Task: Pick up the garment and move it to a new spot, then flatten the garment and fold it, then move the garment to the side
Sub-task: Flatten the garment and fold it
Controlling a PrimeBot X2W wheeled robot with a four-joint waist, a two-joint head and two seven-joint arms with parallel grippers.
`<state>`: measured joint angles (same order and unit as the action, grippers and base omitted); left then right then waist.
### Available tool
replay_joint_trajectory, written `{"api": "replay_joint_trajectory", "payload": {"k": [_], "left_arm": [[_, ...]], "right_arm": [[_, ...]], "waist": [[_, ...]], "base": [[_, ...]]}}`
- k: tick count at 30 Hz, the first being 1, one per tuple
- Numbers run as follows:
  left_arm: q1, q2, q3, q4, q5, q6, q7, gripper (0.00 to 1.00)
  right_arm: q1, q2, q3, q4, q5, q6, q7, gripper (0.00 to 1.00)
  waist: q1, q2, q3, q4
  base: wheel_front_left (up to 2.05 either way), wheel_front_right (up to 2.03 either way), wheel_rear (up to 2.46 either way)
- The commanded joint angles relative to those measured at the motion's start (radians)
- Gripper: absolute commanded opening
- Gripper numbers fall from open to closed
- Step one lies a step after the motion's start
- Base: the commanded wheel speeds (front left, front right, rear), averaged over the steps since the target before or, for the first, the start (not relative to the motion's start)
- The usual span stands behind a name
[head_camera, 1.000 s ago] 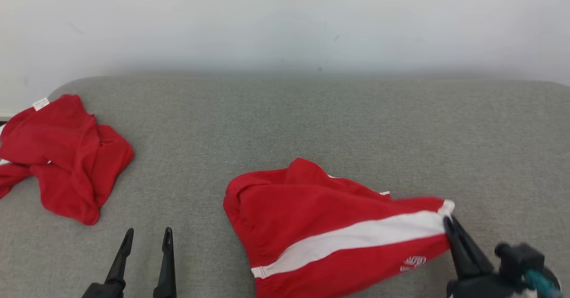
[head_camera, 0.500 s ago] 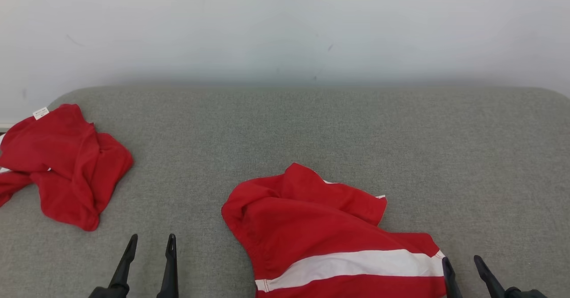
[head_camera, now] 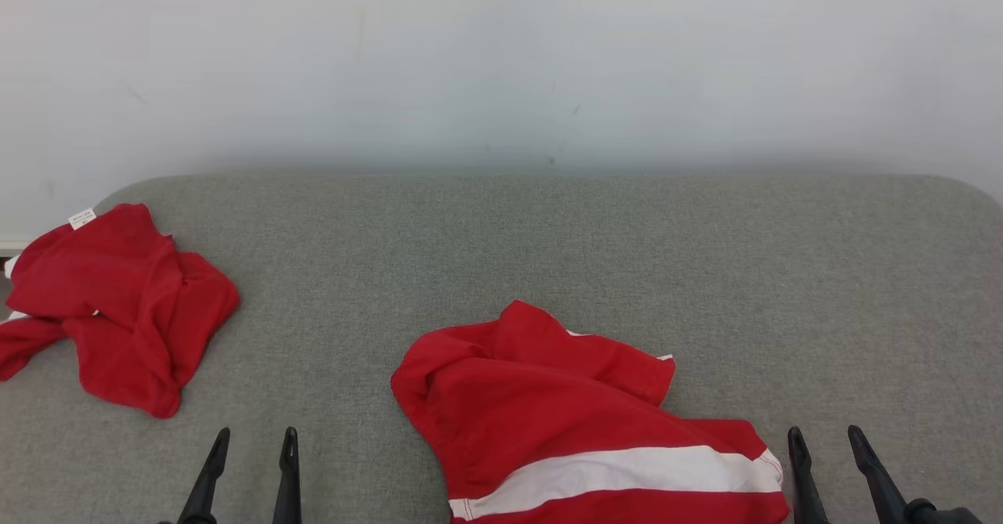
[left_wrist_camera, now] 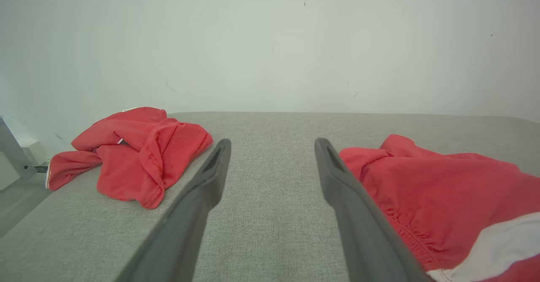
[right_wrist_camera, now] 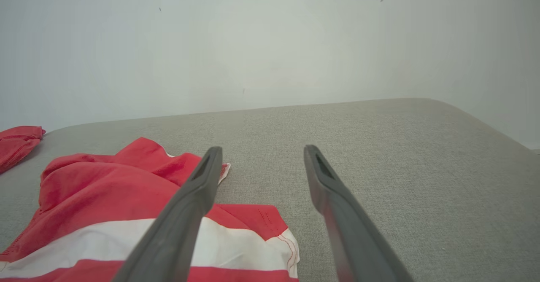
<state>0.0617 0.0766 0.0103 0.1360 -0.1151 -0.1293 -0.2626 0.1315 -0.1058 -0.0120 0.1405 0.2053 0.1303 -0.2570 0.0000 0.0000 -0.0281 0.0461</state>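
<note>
Lying crosswise, the crumpled red white-striped fabric garment (head_camera: 548, 406) sits nine o'clock of your nearer right gripper (head_camera: 824, 432); it and your left gripper (head_camera: 257, 432) gape empty.

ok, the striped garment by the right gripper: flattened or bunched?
Bunched. The striped garment lies rumpled on the grey cushion, its far edge humped up in folds and a flap doubled over; it is not spread flat.

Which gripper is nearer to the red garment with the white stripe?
Right. The right gripper is open just beside the striped garment, at its right corner. The left gripper is open too, but it stands clearly apart, off to the garment's left.
</note>
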Motion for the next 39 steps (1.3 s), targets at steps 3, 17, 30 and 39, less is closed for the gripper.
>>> {"api": "replay_joint_trajectory", "payload": {"k": [3,17,30,39], "left_arm": [[0.025,0.003,0.01,-0.01,0.01,0.006,-0.003,1.0],[0.071,0.008,0.053,-0.035,0.007,0.022,-0.003,1.0],[0.065,0.014,0.057,-0.029,0.014,0.026,-0.003,1.0],[0.01,0.012,-0.1,0.06,-0.006,0.003,0.013,1.0]], "right_arm": [[0.024,0.014,-0.017,-0.014,-0.002,0.001,-0.007,1.0],[0.053,0.04,-0.039,-0.037,-0.01,0.001,-0.009,1.0],[0.046,0.035,-0.013,-0.042,-0.013,0.001,-0.009,1.0],[-0.006,-0.046,0.018,0.039,0.007,0.001,0.002,1.0]], "waist": [[0.0,0.0,-0.005,0.002],[0.0,0.0,-0.005,-0.001],[0.0,0.0,-0.006,-0.004],[0.0,0.0,0.005,-0.005]], "base": [[0.0,0.0,0.0],[0.0,0.0,0.0],[0.0,0.0,0.0],[0.0,0.0,0.0]]}}
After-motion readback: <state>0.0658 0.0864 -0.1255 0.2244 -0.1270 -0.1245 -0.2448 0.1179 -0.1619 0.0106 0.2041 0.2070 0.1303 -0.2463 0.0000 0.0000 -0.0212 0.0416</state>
